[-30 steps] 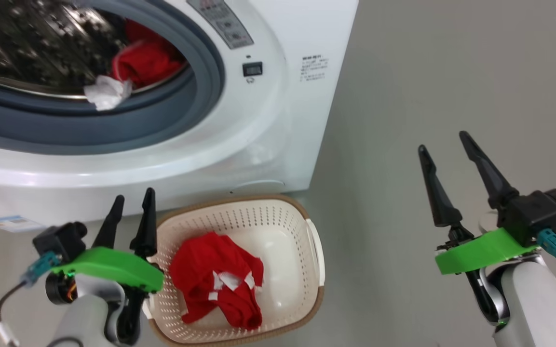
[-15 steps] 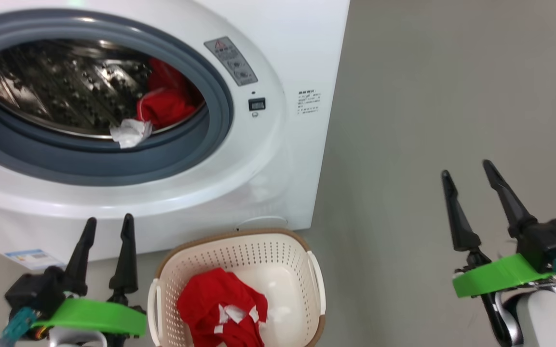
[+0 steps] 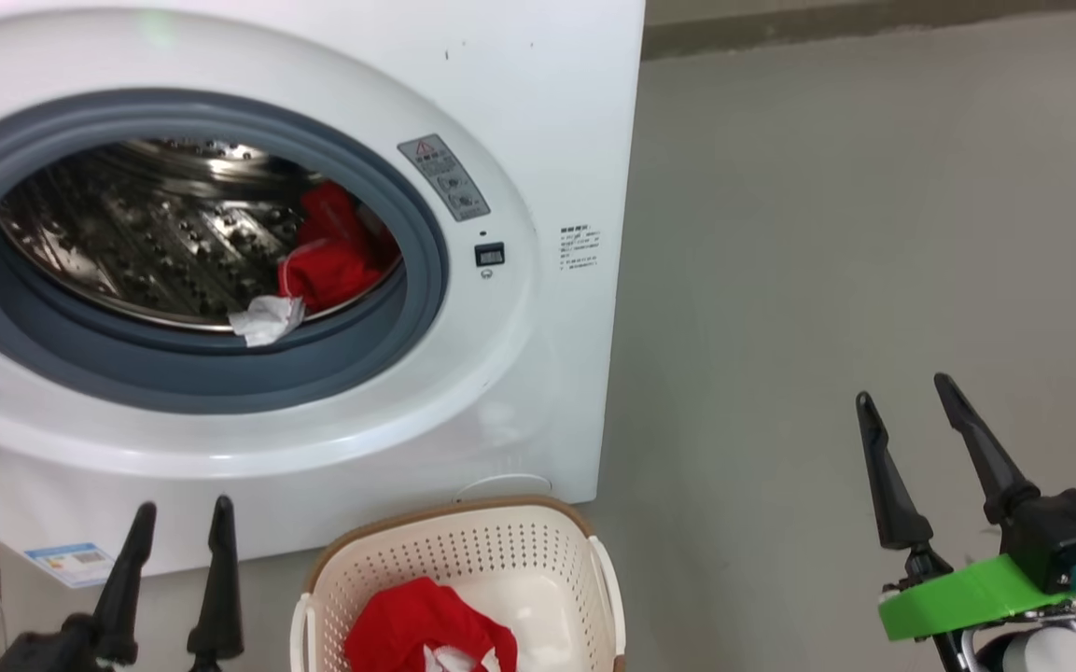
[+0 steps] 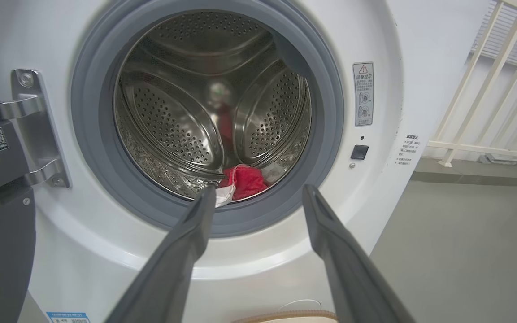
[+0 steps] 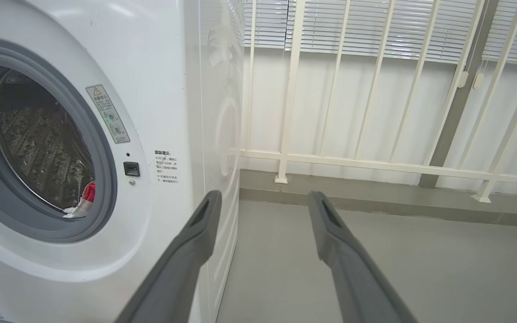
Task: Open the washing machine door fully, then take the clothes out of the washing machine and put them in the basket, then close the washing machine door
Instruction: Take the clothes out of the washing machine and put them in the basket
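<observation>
Bright and even everywhere, with soft white daylight, strongest at the blinds (image 5: pixel 375 27). Almost no shadows on the floor (image 3: pixel 827 233). Shiny little sparkles on the steel drum (image 3: pixel 127 243), and a pale gleam low on the washing machine (image 3: pixel 519 373) front. Slightly soft in the head view. Curved, stretched edges in both wrist views. Fuzzy and out of focus close up: left pincer (image 4: pixel 259 190), right pincer (image 5: pixel 263 195).

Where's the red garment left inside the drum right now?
In the head view, the red fabric garment with white trim lies at the lower right front of the perforated steel drum, by the grey rubber ring.
</observation>
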Motion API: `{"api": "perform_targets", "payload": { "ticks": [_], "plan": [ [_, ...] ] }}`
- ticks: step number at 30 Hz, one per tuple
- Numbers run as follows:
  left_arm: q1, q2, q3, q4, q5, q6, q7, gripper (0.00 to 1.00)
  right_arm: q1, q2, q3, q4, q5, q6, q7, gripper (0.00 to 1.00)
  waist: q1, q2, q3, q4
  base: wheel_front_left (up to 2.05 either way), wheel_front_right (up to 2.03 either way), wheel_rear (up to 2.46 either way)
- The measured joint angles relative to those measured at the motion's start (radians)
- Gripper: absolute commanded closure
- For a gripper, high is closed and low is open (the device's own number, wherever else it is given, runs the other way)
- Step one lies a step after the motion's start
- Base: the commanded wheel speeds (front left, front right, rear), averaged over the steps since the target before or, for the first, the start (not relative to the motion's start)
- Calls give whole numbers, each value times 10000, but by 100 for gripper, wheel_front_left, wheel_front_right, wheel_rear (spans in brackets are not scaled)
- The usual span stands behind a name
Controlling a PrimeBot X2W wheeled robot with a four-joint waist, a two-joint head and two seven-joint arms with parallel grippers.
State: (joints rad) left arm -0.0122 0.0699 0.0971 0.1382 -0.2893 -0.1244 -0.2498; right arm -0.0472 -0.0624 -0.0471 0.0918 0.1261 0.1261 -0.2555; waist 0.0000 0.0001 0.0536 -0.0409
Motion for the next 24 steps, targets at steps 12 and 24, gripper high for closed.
{"api": "perform_targets", "payload": {
  "ticks": [12, 24],
  "plan": [
    [602, -82, 234, -245, 190, -8, 0, 0, 287, -73, 242, -211, 69, 0, 0, 0, 0, 0, -445, -39, 0, 0, 0],
    [739, -157, 174, -167, 349, -8, 0, 0, 454, -115, 326, -247, 75, 0, 0, 0, 0, 0, -463, 4, 0, 0, 0]
  ]
}}
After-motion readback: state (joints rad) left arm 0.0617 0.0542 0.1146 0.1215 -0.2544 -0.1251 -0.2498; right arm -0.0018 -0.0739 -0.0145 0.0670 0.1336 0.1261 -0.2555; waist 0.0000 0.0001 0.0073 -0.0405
